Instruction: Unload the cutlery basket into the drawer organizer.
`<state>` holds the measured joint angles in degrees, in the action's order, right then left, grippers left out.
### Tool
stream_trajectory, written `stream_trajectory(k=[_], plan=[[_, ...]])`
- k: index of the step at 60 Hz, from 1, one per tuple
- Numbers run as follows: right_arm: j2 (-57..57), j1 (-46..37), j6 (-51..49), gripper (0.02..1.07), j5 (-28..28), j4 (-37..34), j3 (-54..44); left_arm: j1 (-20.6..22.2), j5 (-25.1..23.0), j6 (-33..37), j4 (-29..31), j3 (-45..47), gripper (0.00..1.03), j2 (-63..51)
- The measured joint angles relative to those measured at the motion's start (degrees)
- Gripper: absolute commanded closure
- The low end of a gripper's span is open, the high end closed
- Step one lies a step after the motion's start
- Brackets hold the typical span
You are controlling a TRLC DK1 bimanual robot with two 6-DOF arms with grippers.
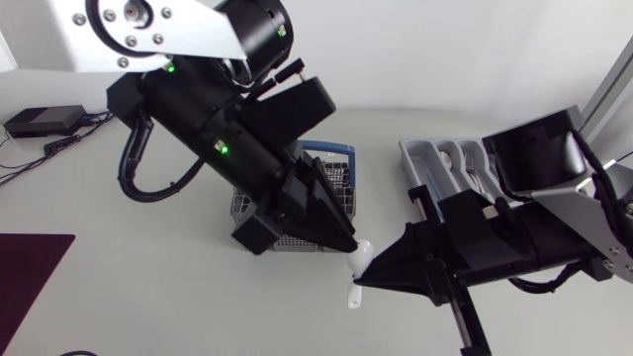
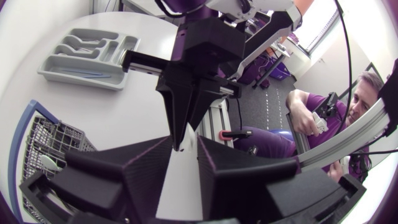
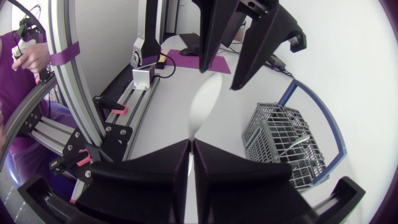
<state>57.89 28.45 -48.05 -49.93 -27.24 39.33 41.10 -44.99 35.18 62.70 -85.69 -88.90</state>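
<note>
A white spoon (image 1: 359, 257) hangs above the table in front of the basket, between my two grippers. My right gripper (image 1: 361, 281) is shut on its handle; in the right wrist view the fingers (image 3: 174, 163) pinch the handle and the spoon (image 3: 202, 109) runs ahead to the other gripper. My left gripper (image 1: 348, 245) stands open around the spoon's bowl, its fingers (image 3: 214, 37) apart. The grey wire cutlery basket (image 1: 259, 206) with a blue rim sits under my left arm. At the back right lies the grey drawer organizer (image 1: 420, 156), with cutlery in its compartments.
A dark purple mat (image 1: 30, 262) lies at the left front edge. A black box (image 1: 45, 121) with cables sits at the back left. Some cutlery (image 3: 292, 144) still stands in the basket (image 3: 273, 124).
</note>
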Motion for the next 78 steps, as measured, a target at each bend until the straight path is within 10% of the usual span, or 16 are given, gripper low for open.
stream_trajectory(k=[23, 48, 78], plan=[[-1.4, -9.3, -5.2, 1.01, 0.7, -4.9, -0.1, -7.1, 1.0, -6.6, -4.9, -1.6, 0.2, -0.3], [-7.3, -35.4, -23.0, 1.01, 9.3, -6.8, -6.3, -9.3, 13.5, -16.2, -11.0, -1.6, 0.2, -2.3], [1.9, -56.1, -40.9, 1.01, 15.8, 12.7, -13.1, -11.0, 21.8, -20.7, -13.8, 3.3, 0.2, -2.6]])
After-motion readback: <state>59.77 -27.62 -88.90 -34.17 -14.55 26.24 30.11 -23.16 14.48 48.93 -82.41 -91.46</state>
